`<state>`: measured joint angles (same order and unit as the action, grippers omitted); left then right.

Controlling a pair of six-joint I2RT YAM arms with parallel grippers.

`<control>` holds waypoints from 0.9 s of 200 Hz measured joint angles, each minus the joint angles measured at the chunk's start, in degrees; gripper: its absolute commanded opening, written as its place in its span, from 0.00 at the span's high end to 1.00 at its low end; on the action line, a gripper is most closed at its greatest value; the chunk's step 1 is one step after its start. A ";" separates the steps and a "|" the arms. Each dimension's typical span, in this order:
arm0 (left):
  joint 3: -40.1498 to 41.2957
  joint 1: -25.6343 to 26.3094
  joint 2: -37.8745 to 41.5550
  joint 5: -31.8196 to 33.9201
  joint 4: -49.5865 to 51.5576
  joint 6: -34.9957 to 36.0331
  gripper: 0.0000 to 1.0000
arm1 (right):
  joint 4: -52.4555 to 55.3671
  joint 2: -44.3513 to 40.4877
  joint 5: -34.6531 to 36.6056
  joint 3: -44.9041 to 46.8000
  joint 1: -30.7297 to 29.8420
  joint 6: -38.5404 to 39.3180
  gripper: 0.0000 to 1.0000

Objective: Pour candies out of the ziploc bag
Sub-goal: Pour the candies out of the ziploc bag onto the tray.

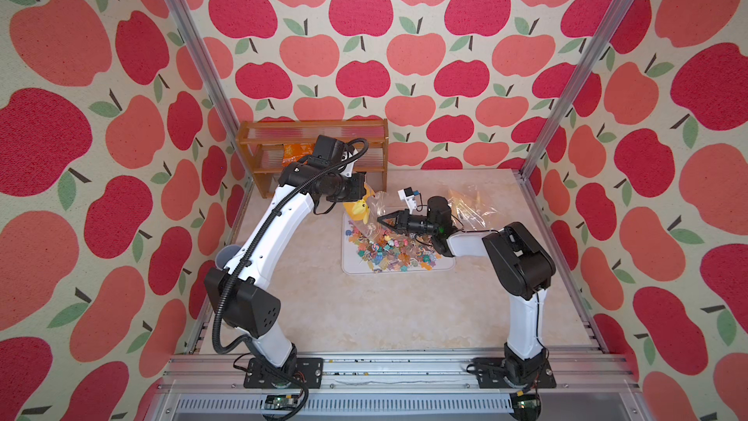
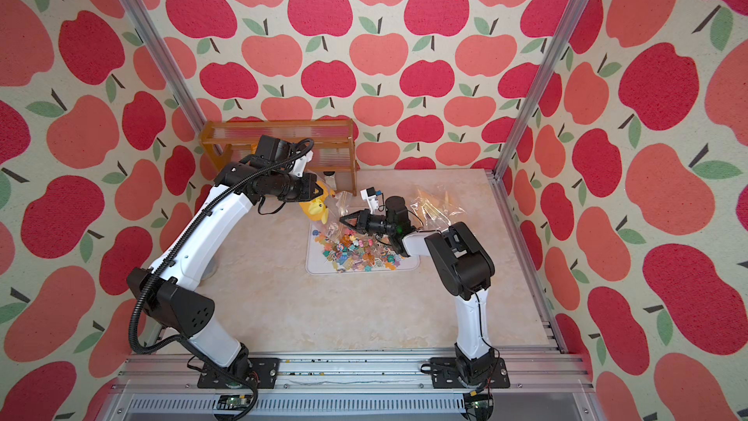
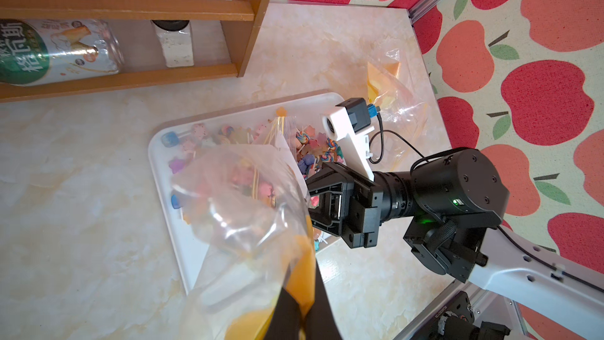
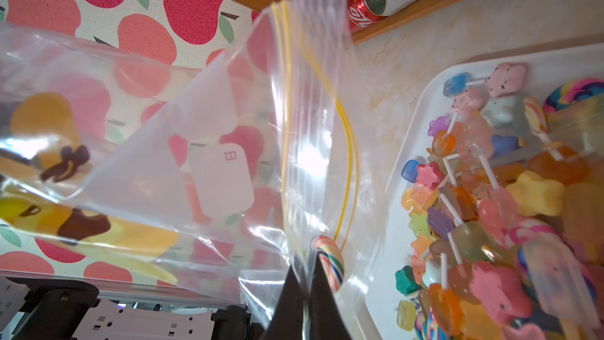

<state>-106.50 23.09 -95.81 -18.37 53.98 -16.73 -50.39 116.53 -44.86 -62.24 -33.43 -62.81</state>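
Between the tips of the right hand [image 4: 304,276] sits a pinch of clear film: the hand is narrow, clamped on the ziploc bag [image 4: 225,171] right by its yellow zip line. Just beside those tips, one swirled lollipop [image 4: 330,263] looks lodged inside the plastic. Across from it, the left hand [image 3: 302,309] is closed too, gripping the bag's printed bottom end. So the bag stretches hand to hand, its long axis running from the left hand to the right one. The mouth end seems to point toward the right hand, over the tray [image 1: 404,270]. Below and beside the right hand, the candies [image 1: 388,251] lie heaped in that tray on the worktop [image 1: 364,317]. My read: the pour is nearly over, with one straggler to clear. The next move calls for the left hand to raise the bottom end while the right hand holds the mouth low above the tray, so the lollipop slides out past the zip.
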 measured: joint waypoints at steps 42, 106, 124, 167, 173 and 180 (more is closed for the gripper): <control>-1.57 0.04 -1.05 -0.02 0.72 0.00 1.00 | 0.74 0.83 -0.04 -1.05 0.00 0.46 0.92; -1.18 -1.01 -1.40 -0.02 0.63 0.20 1.00 | 2.12 0.61 -0.02 -1.03 0.07 1.42 1.00; 0.72 -2.36 -0.76 -0.09 0.00 0.17 1.00 | 4.61 -0.96 0.37 -0.63 0.07 2.80 1.00; 8.15 -5.70 3.28 -0.72 -2.16 -0.26 1.00 | 14.62 -10.62 2.97 0.00 0.07 9.42 1.00; 9.22 -6.03 3.91 -0.85 -2.58 -0.28 1.00 | 16.09 -12.26 3.48 0.00 0.07 10.54 1.00; 10.32 -6.29 4.59 -1.05 -3.13 -0.31 1.00 | 17.84 -14.19 4.09 0.00 0.07 12.02 1.00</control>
<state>-96.18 16.80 -91.22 -19.42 50.85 -17.04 -32.56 102.35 -40.77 -62.24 -33.36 -50.78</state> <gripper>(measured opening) 0.047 0.043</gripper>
